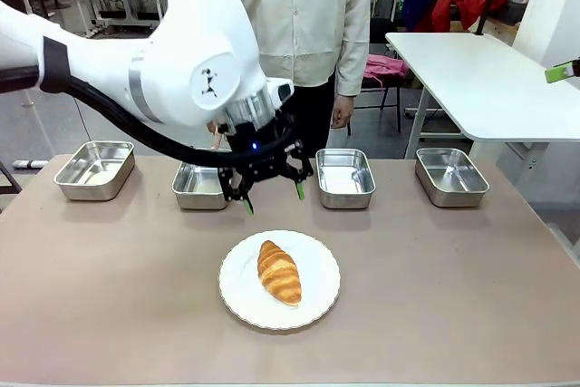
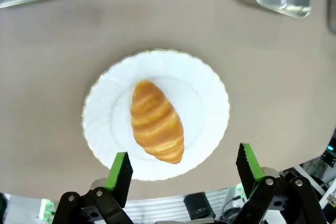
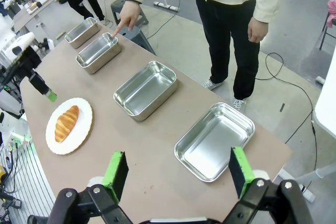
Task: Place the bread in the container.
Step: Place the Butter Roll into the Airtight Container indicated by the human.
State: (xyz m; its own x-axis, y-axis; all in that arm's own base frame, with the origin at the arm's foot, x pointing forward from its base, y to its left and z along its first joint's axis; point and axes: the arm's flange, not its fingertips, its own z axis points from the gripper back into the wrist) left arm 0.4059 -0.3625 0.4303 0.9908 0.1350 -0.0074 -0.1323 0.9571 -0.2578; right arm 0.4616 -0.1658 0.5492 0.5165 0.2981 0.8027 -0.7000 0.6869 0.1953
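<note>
Approach stage of the pick. The bread [image 1: 279,272] lies at the middle of a white plate [image 1: 237,295] on the near half of the table [image 1: 453,296], not yet grasped. The left gripper [image 1: 274,198] hangs above the plate's far edge, jaws spread wide and empty. In the left wrist view its green pads [image 2: 119,169] stand to either side of the plate's rim, and the bread shows in the gap between them, farther down, its long axis oblique to the line joining the pads.

Four steel pans [image 1: 345,177] stand in a row along the far side. In the right wrist view the person's hand [image 3: 126,19] points a finger at the rim of the second pan from the robot's left, taken here as the container [image 1: 201,185]. It is empty and sits just behind the left gripper. The right gripper [image 3: 177,156] is held high off the table's right end, likewise wide open and holding nothing.

Next move, as judged: bring the left gripper over the bread's middle, turn the wrist so the pads close across its narrow width, descend until the pads flank the crust just clear of the plate, then close gently, since the glossy crust looks apt to crush or slip
</note>
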